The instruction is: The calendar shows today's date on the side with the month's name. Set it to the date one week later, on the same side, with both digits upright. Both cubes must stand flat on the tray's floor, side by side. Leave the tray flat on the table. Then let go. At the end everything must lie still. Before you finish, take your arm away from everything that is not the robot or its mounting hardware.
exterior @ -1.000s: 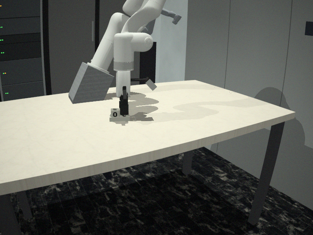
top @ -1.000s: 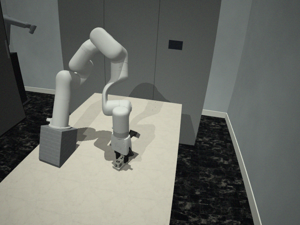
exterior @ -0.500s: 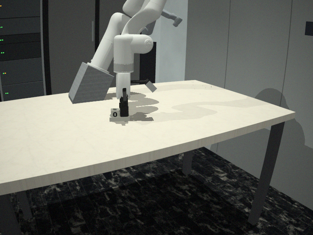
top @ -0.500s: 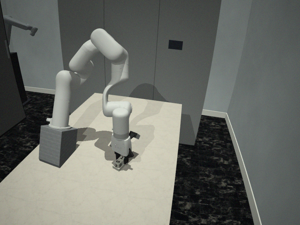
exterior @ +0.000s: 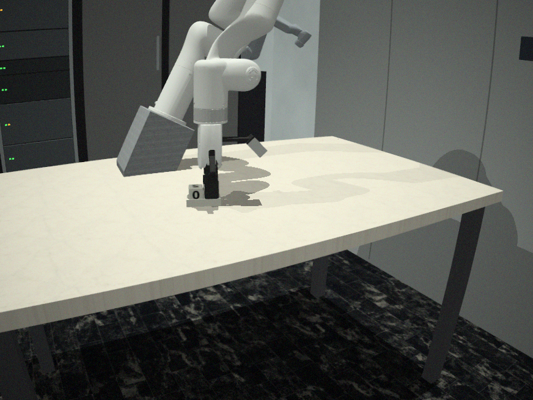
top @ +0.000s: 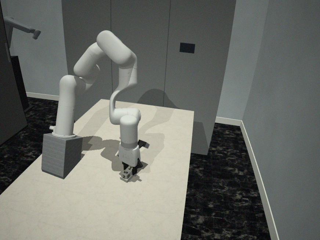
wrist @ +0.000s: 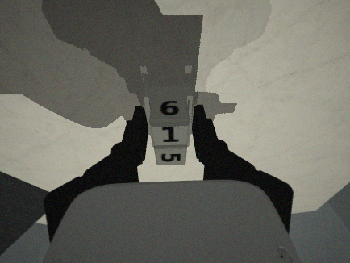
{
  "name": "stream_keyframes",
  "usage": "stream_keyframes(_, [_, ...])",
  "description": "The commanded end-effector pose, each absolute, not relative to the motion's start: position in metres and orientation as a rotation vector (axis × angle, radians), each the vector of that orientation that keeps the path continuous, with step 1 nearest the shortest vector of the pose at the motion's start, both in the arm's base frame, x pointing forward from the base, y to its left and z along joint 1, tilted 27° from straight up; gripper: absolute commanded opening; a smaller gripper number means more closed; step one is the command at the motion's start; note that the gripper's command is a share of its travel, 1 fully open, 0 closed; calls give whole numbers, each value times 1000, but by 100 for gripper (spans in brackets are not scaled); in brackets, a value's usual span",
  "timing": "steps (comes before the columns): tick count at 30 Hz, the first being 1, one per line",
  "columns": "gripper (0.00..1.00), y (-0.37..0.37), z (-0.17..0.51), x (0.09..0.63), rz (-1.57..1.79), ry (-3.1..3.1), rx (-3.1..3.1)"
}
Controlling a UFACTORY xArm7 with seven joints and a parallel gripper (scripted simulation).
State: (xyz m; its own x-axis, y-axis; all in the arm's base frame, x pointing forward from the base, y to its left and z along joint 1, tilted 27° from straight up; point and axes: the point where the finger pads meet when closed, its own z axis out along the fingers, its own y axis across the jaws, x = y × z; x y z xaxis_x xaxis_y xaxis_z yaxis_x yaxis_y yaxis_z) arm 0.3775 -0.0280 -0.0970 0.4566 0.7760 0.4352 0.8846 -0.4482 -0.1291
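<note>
Currently the pincer (top: 130,170) (exterior: 211,196) (wrist: 169,117) points straight down, half open and holding nothing, its fingers on either side of the cube topped with 1 (top: 130,167) (wrist: 170,134). The wrist view shows a 6 on that cube's side and a gap by each finger, probably left so the pincer can lower without knocking it before closing.

Next to it is the cube topped with 5 (top: 126,172) (exterior: 195,191) (wrist: 171,156), outside the grasp, with a 0 on the side facing the exterior view. Both cubes are in the small pale tray (top: 127,181) (exterior: 202,203) (wrist: 189,106), which rests on the counter (top: 103,206) (exterior: 129,241) (wrist: 282,101) and keeps them in line.

No month's name is in view, so the date is uncertain. The likely step is gripping the 1-topped cube to lift or turn it; closing off-centre could nudge its neighbour or the tray.
</note>
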Motion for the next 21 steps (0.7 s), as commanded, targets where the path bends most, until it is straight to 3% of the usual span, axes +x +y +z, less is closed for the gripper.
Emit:
stream_keyframes(1, [49,-29,-96,379,-453,-1410,-2377])
stream_keyframes(10, [49,-29,-96,379,-453,-1410,-2377])
stream_keyframes(11, [29,-29,-96,379,-453,-1410,-2377])
stream_keyframes(21, [29,-29,-96,379,-453,-1410,-2377])
